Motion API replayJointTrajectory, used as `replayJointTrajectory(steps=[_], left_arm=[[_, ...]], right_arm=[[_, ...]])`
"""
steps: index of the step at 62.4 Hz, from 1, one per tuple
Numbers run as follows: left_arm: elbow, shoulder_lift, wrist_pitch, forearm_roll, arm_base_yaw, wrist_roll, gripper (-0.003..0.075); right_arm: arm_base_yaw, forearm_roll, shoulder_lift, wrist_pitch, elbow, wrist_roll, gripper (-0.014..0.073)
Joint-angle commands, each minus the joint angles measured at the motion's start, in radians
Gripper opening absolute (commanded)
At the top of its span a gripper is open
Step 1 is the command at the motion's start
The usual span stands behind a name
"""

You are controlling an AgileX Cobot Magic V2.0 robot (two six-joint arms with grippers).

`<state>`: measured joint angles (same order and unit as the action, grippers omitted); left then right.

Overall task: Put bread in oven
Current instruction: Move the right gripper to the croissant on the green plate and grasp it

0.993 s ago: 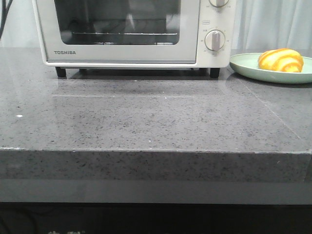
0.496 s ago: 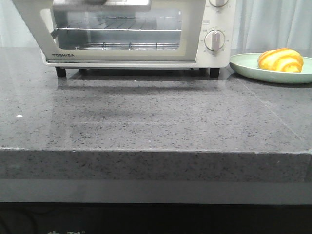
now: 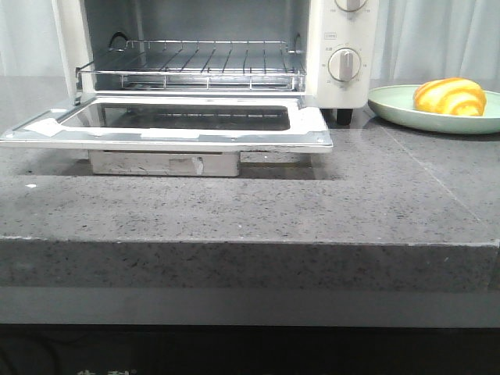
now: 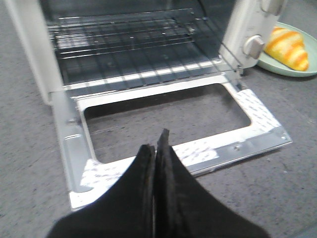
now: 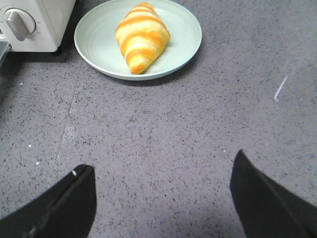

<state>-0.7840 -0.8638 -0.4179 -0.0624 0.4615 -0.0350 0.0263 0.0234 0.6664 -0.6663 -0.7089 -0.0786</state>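
**Jaws: left pressed together, right spread wide**

The jaws of the left gripper (image 4: 155, 148) are pressed together with nothing between them, hanging over the near edge of the lowered door (image 4: 168, 124). The jaws of the right gripper (image 5: 161, 186) stand wide apart over bare table (image 5: 163, 129), holding nothing.

One bread (image 5: 141, 37) lies on one pale green plate (image 5: 96, 44), well ahead of the right gripper, the plate just beside the oven's dial side. One oven (image 3: 344, 47) stands with its door flat out over the table and one wire rack (image 3: 195, 62) showing inside. Two dials (image 3: 344, 64) show in the front view, the upper one cut off by the frame.

Neither arm appears in the front view. The oven's top is out of frame, and the left wrist view is blurred, so the white patches on the door rim are perhaps tape. Open table lies between plate and right gripper and in front of the door.
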Motion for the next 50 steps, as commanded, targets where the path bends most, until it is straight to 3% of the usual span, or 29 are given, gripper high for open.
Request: replayJointTrajectory(steps=[1,12,50], left_arm=[[0.004,0.071,0.021,0.001,-0.068,-0.005,-0.0018],[0.022,0.152,-0.060,0.003,-0.140,-0.005,-0.0018],[0.028,0.168,-0.071,0.016,-0.139,-0.002,-0.0018]], right_arm=[[0.005,-0.007,0.092,0.046,-0.087,0.007,0.0573],[0.005,-0.007,0.304,0.026,-0.215,0.007,0.0573],[0.005,-0.023,0.956,-0.078,-0.721,0.007,0.0573]])
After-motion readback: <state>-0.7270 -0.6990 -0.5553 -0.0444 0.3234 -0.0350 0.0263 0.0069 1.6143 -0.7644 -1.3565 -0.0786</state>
